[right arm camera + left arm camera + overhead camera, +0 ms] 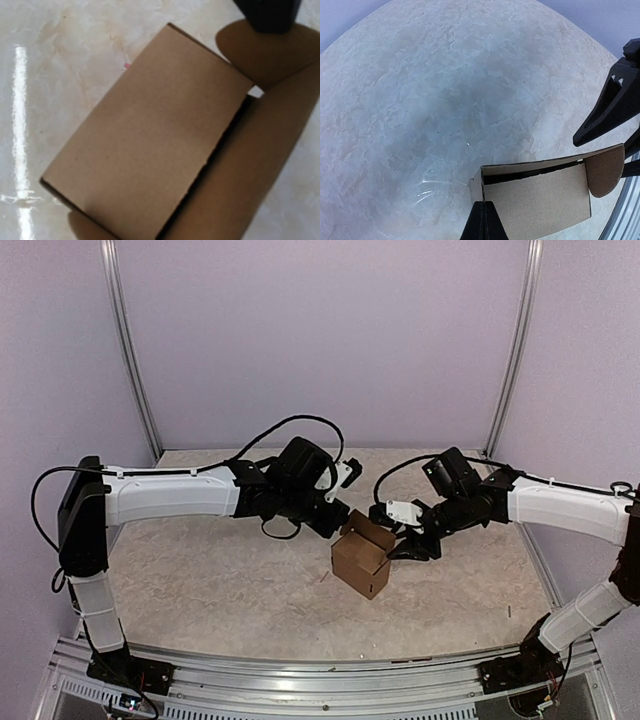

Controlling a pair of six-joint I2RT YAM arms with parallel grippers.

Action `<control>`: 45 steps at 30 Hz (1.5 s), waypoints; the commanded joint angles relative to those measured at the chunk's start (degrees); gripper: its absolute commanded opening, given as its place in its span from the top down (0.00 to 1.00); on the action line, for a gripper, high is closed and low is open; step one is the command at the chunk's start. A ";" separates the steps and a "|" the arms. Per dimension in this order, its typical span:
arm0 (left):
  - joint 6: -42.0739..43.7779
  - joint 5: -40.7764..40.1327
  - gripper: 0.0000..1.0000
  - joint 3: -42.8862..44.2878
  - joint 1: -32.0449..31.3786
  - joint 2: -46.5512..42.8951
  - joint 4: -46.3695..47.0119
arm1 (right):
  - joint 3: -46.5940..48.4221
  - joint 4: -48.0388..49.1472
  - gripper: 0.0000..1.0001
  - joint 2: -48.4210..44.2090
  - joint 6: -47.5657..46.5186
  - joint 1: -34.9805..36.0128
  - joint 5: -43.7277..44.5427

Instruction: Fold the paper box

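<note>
The paper box (360, 562) stands on the table as a small brown box, with one flap (371, 533) raised at its top. My left gripper (337, 524) is shut, its tips (483, 220) right at the box's upper corner (479, 186). Whether cardboard is pinched there I cannot tell. My right gripper (408, 546) is at the box's right side. One of its black fingers (606, 111) hangs just above the rim, apart from the other, beside a rounded tab (605, 170). The right wrist view is filled by a flat panel (145, 145); its own fingers are hidden.
The table top (220, 570) is pale and marbled. Purple walls with metal posts (130, 350) close the back and sides. An aluminium rail (300, 675) runs along the near edge. Black cables (290, 425) loop above both wrists.
</note>
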 commanded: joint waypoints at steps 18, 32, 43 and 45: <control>-3.20 2.80 1.00 -1.35 -0.61 0.17 -5.54 | 0.67 -1.32 0.55 1.50 -1.91 2.82 2.84; -5.80 1.85 1.00 -5.73 -2.15 -1.02 -5.40 | 0.67 -2.17 0.54 0.56 -2.30 3.33 2.87; -8.30 -0.95 1.00 -9.96 -3.81 -1.98 -2.80 | 0.12 -2.36 0.54 0.32 -3.70 5.40 5.93; -8.48 -0.92 1.00 -11.37 -4.11 -2.44 -1.86 | 0.43 -2.91 0.55 0.18 -3.98 5.95 7.23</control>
